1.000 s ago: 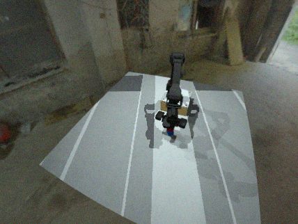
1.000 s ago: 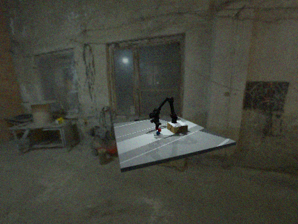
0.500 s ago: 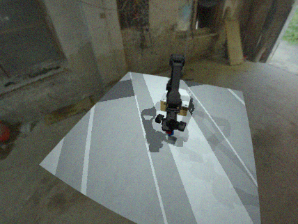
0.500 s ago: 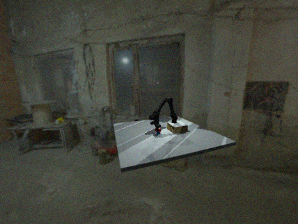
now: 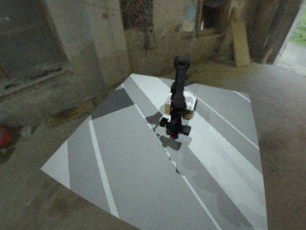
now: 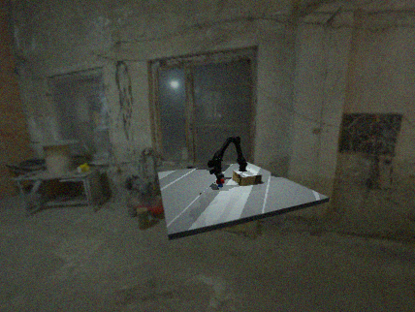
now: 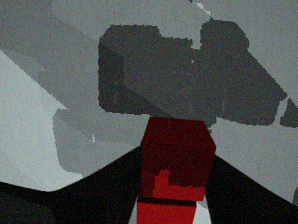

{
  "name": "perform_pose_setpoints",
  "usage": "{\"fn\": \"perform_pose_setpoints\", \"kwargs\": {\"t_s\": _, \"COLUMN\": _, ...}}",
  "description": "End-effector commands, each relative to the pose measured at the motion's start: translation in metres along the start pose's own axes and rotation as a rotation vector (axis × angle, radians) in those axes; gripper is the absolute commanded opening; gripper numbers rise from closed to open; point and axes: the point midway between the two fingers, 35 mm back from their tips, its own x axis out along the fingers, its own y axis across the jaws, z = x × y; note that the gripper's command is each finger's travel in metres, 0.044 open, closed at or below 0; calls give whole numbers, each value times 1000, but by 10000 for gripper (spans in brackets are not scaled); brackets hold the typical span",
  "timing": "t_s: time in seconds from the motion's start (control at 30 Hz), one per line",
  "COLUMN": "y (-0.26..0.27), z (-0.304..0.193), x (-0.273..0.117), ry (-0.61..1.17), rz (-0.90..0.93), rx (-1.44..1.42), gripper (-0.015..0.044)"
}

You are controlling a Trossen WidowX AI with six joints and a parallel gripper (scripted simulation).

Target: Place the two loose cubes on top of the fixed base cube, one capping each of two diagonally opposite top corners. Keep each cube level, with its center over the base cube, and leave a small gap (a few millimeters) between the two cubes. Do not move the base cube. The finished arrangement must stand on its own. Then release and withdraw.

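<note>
nothing to read here, no lettering, no label, no brand mark, no number on anything in sight. the red cube (image 7: 174, 176) shows plain faces, the tan box is bare too, and the striped table (image 5: 136, 178) carries only pale and grey bands, no writing. the black arm (image 5: 179, 96) has no visible marking at this sharpness. the dark panel on the far wall (image 6: 369, 132) in the exterior view is too blurred to tell whether anything is written on it.
</note>
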Motion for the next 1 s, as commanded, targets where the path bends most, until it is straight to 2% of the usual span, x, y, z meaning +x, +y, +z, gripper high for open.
{"fn": "perform_pose_setpoints", "kwargs": {"t_s": 0.0, "y": 1, "z": 0, "x": 1, "ry": 1, "rz": 4, "rx": 5, "gripper": 105}}
{"fn": "perform_pose_setpoints", "kwargs": {"t_s": 0.23, "y": 1, "z": 0, "x": 1, "ry": 1, "rz": 4, "rx": 5, "gripper": 105}}
{"fn": "perform_pose_setpoints", "kwargs": {"t_s": 0.37, "y": 1, "z": 0, "x": 1, "ry": 1, "rz": 4, "rx": 5, "gripper": 205}}
{"fn": "perform_pose_setpoints", "kwargs": {"t_s": 0.97, "y": 0, "z": 0, "x": -20, "ry": 0, "rz": 0, "rx": 0, "gripper": 205}}
